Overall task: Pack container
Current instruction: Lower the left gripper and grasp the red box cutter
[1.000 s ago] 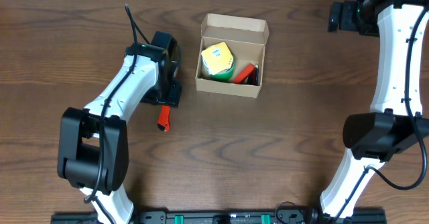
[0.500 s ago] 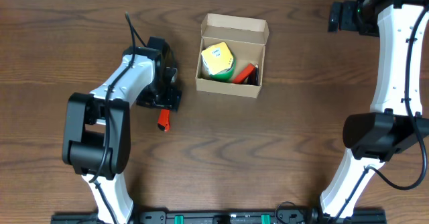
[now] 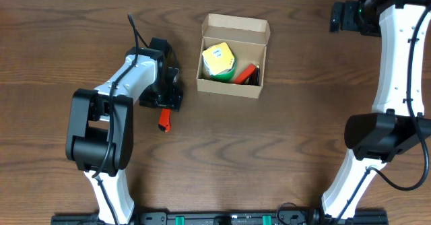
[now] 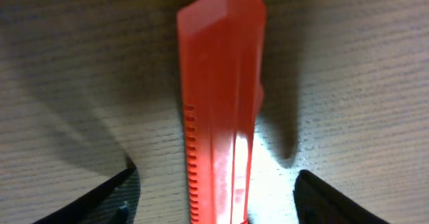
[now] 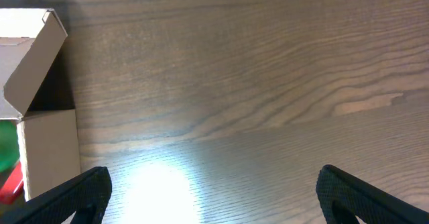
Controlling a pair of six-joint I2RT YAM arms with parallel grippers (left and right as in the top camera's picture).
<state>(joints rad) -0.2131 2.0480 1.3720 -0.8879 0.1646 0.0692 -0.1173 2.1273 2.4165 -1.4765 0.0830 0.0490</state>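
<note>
Several small things are already lodged in the box (image 3: 225, 87), which is set on the bench (image 3: 283, 151) a little behind its middle. Its flap (image 3: 236, 25) is thrown back so that the inside is left free for loading from above. A yellow and green item (image 3: 217, 58) is seen at the left, and a red one (image 3: 246, 72) is propped slantwise at the right. One red plastic piece (image 3: 163, 120) is left outside, laid flat on the wood off the box's left front corner and apart from it. The left claw (image 4: 214, 197) is lowered over this piece with its jaws spread to either side. Bare wood is shown between each finger (image 4: 100, 197) and the plastic, so nothing is pinched yet. This is judged to be a line-up for a grip across the narrow width. The right claw (image 5: 211, 197) is held wide apart and empty at the far right corner, presumably so that the way to the box is not blocked.
</note>
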